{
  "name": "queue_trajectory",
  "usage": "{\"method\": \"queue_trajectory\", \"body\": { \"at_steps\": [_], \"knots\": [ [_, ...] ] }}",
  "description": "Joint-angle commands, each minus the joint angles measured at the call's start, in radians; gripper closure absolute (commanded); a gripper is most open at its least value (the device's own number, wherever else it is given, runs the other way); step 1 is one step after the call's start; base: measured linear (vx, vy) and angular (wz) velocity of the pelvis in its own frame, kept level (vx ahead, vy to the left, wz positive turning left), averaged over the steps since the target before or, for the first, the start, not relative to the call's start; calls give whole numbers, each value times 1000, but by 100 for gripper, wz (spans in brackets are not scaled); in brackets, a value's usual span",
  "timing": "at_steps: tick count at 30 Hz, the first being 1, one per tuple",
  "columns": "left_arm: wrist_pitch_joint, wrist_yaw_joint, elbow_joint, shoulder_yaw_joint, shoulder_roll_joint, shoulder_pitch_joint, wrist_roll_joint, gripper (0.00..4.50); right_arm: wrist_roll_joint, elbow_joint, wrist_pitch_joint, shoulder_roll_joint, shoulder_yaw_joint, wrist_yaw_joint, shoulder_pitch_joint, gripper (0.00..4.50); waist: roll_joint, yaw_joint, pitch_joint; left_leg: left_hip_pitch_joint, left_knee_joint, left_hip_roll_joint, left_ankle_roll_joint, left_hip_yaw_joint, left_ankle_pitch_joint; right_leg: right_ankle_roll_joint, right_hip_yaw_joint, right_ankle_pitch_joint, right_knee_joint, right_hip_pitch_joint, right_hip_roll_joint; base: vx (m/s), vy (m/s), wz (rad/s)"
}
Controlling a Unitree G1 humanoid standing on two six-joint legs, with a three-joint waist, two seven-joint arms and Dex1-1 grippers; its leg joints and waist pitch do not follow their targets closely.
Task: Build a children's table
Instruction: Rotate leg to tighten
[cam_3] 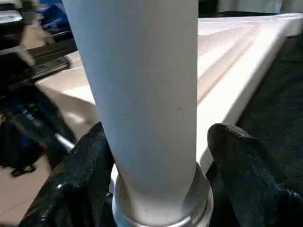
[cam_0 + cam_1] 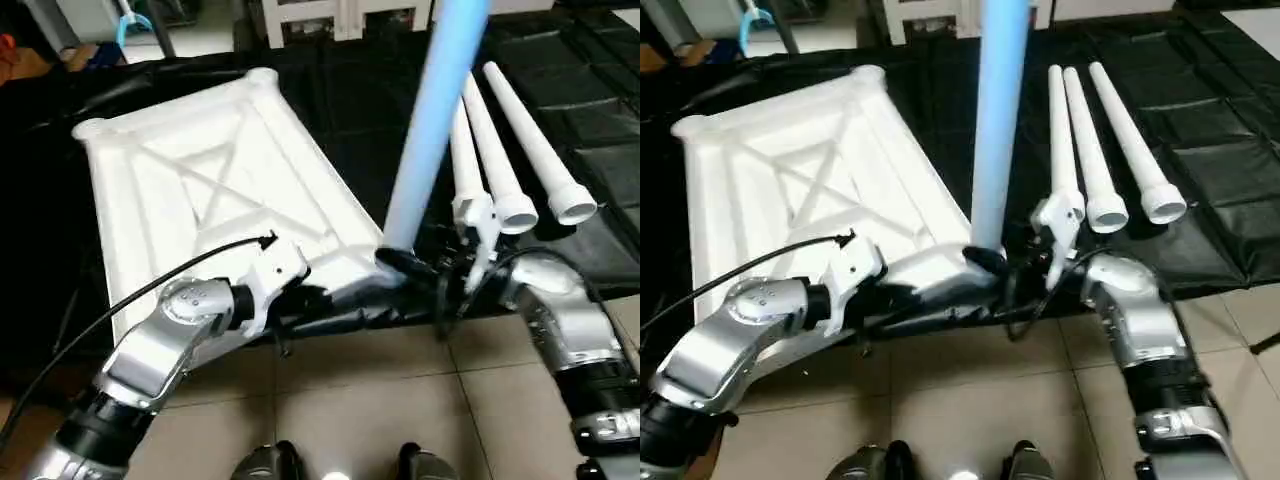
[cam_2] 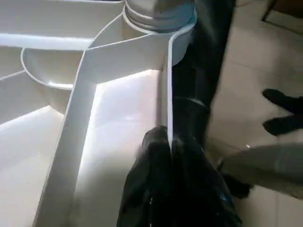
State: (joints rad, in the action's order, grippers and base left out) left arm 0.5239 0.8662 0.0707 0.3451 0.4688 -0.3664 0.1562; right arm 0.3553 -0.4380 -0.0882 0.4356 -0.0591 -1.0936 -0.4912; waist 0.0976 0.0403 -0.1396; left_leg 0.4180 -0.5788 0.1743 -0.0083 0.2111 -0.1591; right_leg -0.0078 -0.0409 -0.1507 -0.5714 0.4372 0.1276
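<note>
Right claw (image 1: pixel 156 165) of mine straddles the upright leg (image 1: pixel 142 94) at its base, fingers apart on either side. Left claw (image 3: pixel 170 142) pinches the tabletop's (image 2: pixel 200 170) near rim, at nine o'clock from that leg. Three spare legs (image 2: pixel 510 150) lie at two o'clock.

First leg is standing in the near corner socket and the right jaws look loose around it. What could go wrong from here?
1. The upright leg stands tall in the socket; with the right gripper loose around it, it may lean or pop out if not fully seated.
2. The left gripper pinches only the thin rim of the tabletop, so the top could slip or shift.
3. The three spare legs lie close by; a swinging right arm could knock them rolling.
</note>
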Motion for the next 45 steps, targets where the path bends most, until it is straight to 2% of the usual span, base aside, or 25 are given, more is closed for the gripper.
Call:
{"method": "queue_trajectory", "body": {
  "at_steps": [1, 3, 4, 7, 10, 12, 17, 21, 24, 25, 26, 27, 28, 29, 30, 31, 32, 33, 34, 35, 36, 38, 40, 41, 45],
  "knots": [
    [36, 52, -10, 69, 19, 31, 1, 450, 19, 22, -5, 14, 11, -17, -14, 125, -13, -2, 73, -44, 69, 45, 123, -17, -212, -267, 13, -195, 46, -49, 6, -52, 8, 1],
    [39, 54, -5, 67, 21, 32, 4, 450, 27, 18, -15, 16, 18, -28, -25, 150, -16, -6, 68, -48, 76, 45, 73, -19, -304, -239, 18, -281, 53, -43, 7, -26, 3, 2],
    [41, 57, -3, 65, 21, 33, 4, 450, 32, 14, -20, 15, 23, -34, -32, 157, -14, -7, 68, -47, 78, 44, 57, -20, -327, -226, 19, -307, 54, -42, 8, 0, 0, 0],
    [47, 62, 0, 63, 22, 33, 4, 450, 35, 5, -29, 14, 30, -50, -41, 176, -16, -11, 68, -44, 81, 43, 39, -23, -348, -206, 19, -331, 58, -42, 9, 0, 0, 0],
    [50, 62, 1, 62, 22, 32, 4, 450, 32, -13, -12, 6, 40, -39, -49, 198, -16, -11, 70, -43, 80, 42, 37, -24, -345, -199, 20, -335, 59, -40, 10, 0, 0, 0],
    [51, 61, 1, 62, 23, 32, 4, 450, 31, -20, -8, 3, 45, -33, -52, 229, -16, -11, 72, -41, 79, 42, 43, -24, -325, -203, 20, -315, 57, -41, 11, 0, 0, 0],
    [55, 62, 3, 64, 24, 32, 4, 450, 7, -36, 8, -2, 49, -8, -48, 246, -15, -12, 74, -39, 75, 41, 61, -22, -292, -218, 18, -269, 54, -43, 9, 0, 0, 0],
    [62, 44, -11, 59, 9, 26, 0, 450, -67, -110, 55, -21, 54, 123, -58, 252, -13, -17, 73, -36, 75, 40, 68, -23, -286, -225, 17, -262, 52, -44, 9, 0, 0, 0],
    [70, -35, -63, 39, -44, -2, -25, 450, -131, -180, 44, -69, 51, 303, -70, 253, -13, -29, 68, -35, 78, 37, 45, -24, -312, -218, 16, -308, 55, -41, 8, 0, 0, 0],
    [70, -35, -63, 39, -44, -2, -25, 450, -131, -180, 44, -69, 51, 303, -70, 255, -13, -31, 67, -36, 78, 37, 39, -24, -320, -212, 16, -321, 57, -40, 8, 0, 0, 0],
    [72, -85, -96, 29, -78, -23, -41, 450, -144, -200, 32, -98, 51, 373, -75, 255, -14, -34, 67, -37, 79, 37, 30, -26, -347, -201, 16, -347, 60, -41, 10, 0, 0, 0],
    [70, -159, -145, 8, -129, -54, -57, 450, -170, -225, 30, -144, 45, 473, -83, 255, -14, -40, 59, -34, 83, 36, 21, -26, -371, -189, 17, -384, 64, -35, 9, 0, 0, 0],
    [69, -210, -180, -8, -165, -75, -65, 450, -184, -237, 31, -167, 42, 521, -87, 256, -15, -43, 59, -40, 84, 34, -4, -28, -415, -170, 14, -445, 69, -33, 8, 0, 0, 0],
    [43, -282, -224, -35, -212, -100, -74, 450, -211, -264, 44, -198, 37, 604, -97, 257, -14, -42, 60, -43, 84, 33, -12, -30, -430, -160, 13, -466, 71, -33, 10, 0, 0, 0],
    [43, -282, -224, -35, -212, -100, -74, 450, -211, -264, 44, -198, 37, 604, -97, 257, -15, -43, 56, -45, 86, 31, -25, -31, -460, -140, 13, -503, 78, -27, 10, 0, 0, 0],
    [24, -329, -253, -53, -242, -117, -79, 450, -229, -283, 53, -216, 34, 657, -103, 257, -17, -43, 57, -46, 86, 31, -25, -33, -476, -131, 11, -519, 80, -29, 10, 0, 0, 0],
    [24, -329, -253, -53, -242, -117, -79, 450, -229, -283, 53, -216, 34, 657, -103, 257, -17, -43, 54, -45, 87, 30, -25, -34, -499, -111, 11, -548, 86, -25, 11, 0, 0, 0],
    [2, -395, -293, -75, -282, -141, -86, 450, -242, -312, 74, -256, 46, 759, -118, 257, -17, -43, 55, -47, 88, 31, -26, -36, -510, -105, 10, -557, 87, -24, 10, 0, 0, 0],
    [-23, -490, -358, -106, -346, -182, -97, 450, -267, -359, 115, -325, 56, 917, -147, 257, -16, -47, 54, -48, 89, 29, -35, -35, -525, -96, 9, -576, 93, -17, 10, 0, 0, 0],
    [-27, -512, -373, -114, -361, -192, -99, 450, -274, -370, 126, -341, 57, 954, -154, 257, -14, -50, 52, -49, 89, 27, -43, -37, -531, -93, 6, -586, 93, -15, 9, 0, 0, 0],
    [-35, -541, -393, -122, -380, -204, -107, 450, -284, -383, 148, -366, 55, 997, -166, 257, -19, -48, 56, -56, 91, 27, -45, -39, -547, -78, 1, -598, 99, -17, 7, 0, 0, 0],
    [-35, -547, -401, -122, -386, -210, -112, 450, -288, -387, 166, -380, 52, 1007, -173, 258, -16, -44, 60, -57, 94, 27, -24, -36, -523, -74, 1, -552, 104, -21, 9, 0, 0, 0],
    [-38, -546, -411, -123, -393, -213, -123, 450, -274, -400, 213, -405, 67, 1006, -192, 258, -16, -41, 63, -48, 100, 29, 5, -33, -457, -91, 3, -456, 100, -30, 7, 0, 0, 0],
    [-40, -545, -412, -124, -392, -210, -124, 450, -241, -410, 235, -422, 81, 958, -205, 258, -17, -40, 63, -46, 101, 29, 12, -31, -448, -99, 4, -437, 100, -30, 8, 0, 0, 0],
    [-41, -543, -407, -124, -383, -204, -122, 450, -222, -405, 251, -427, 78, 895, -207, 258, -17, -40, 61, -43, 102, 31, 28, -29, -436, -126, 5, -407, 95, -34, 7, 0, 0, 0]
  ]
}}
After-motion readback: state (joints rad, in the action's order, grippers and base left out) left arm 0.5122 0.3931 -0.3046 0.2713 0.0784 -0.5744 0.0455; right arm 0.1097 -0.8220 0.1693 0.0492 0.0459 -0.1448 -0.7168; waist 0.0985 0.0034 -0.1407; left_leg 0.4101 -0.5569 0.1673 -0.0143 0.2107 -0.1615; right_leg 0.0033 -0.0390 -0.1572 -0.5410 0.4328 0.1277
